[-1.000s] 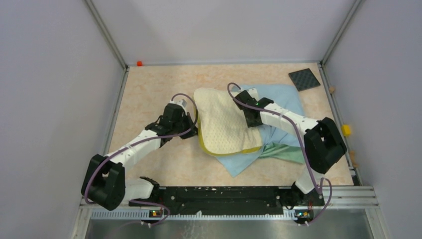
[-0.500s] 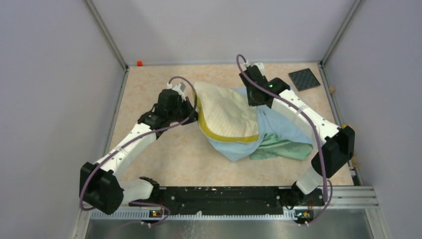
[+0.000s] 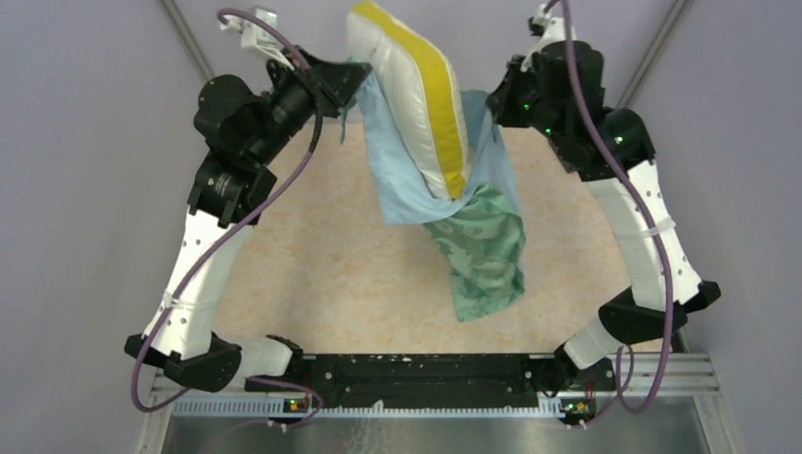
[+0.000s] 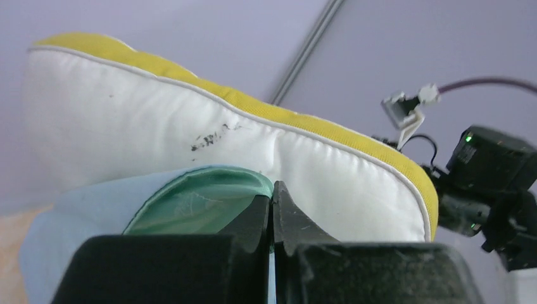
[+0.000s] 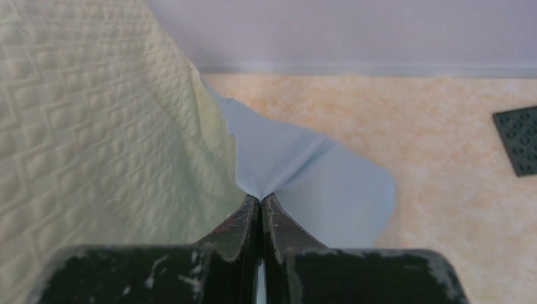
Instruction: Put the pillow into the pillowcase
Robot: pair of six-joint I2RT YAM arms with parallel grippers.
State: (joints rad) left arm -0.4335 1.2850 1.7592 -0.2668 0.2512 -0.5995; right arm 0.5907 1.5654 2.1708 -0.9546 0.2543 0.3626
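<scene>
site: robot lab cell | cues — grey panel walls (image 3: 85, 142), aluminium frame post (image 3: 662, 28), marbled tabletop (image 3: 331, 274)

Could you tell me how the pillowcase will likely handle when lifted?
Probably very floppy: the pillowcase hangs in loose folds below the pillow. Likely light: the left hand and right hand carry it by thin pinches. Its shiny green side may slip.

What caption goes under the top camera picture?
Left gripper and right gripper hold up the light-blue fabric pillowcase, plump cream-white pillow poking out.

Table (image 3: 322, 274): mottled beige top.
Mat (image 5: 516, 139): dark studded square, flat on table, partly cropped.
Walls (image 3: 85, 189): plain pale lilac.
Frame post (image 4: 308, 50): grey metal, at wall corner.
</scene>
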